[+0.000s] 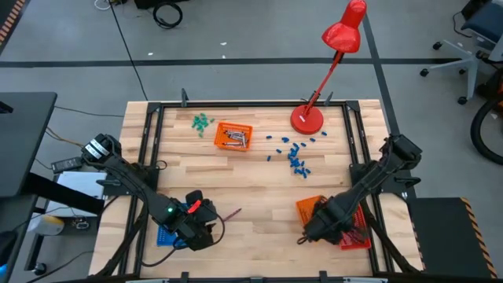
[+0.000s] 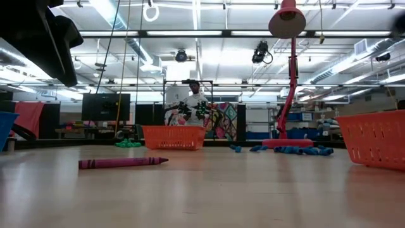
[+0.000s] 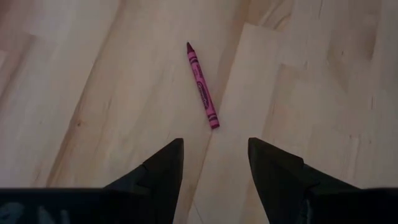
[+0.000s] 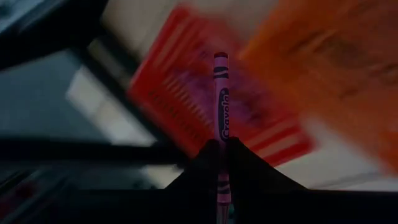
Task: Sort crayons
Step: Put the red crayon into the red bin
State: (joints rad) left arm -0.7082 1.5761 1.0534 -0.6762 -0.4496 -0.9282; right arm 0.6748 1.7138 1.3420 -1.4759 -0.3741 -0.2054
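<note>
Right tool (image 4: 221, 152) pinches a purple crayon (image 4: 221, 93) above the red tray (image 1: 357, 234). Left tool (image 3: 214, 163) spread over a magenta crayon (image 3: 202, 86) on the counter (image 1: 259, 189).

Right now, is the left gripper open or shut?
Open. In the left wrist view the left gripper shows bare wood between its fingers, nothing held; the magenta crayon lies flat on the table ahead of it.

Red desk lamp (image 1: 314, 110) stands at the bench's (image 1: 251, 181) far edge, well away from the right gripper (image 1: 302, 238), its shade leaning out past the frame. Blue pieces (image 1: 295, 156) lie scattered between that lamp and the right gripper. A small clump of green pieces (image 1: 203, 122) sits across the bench from the left gripper (image 1: 206, 232) (far side). A person (image 2: 195, 104) shows in the room beyond.
</note>
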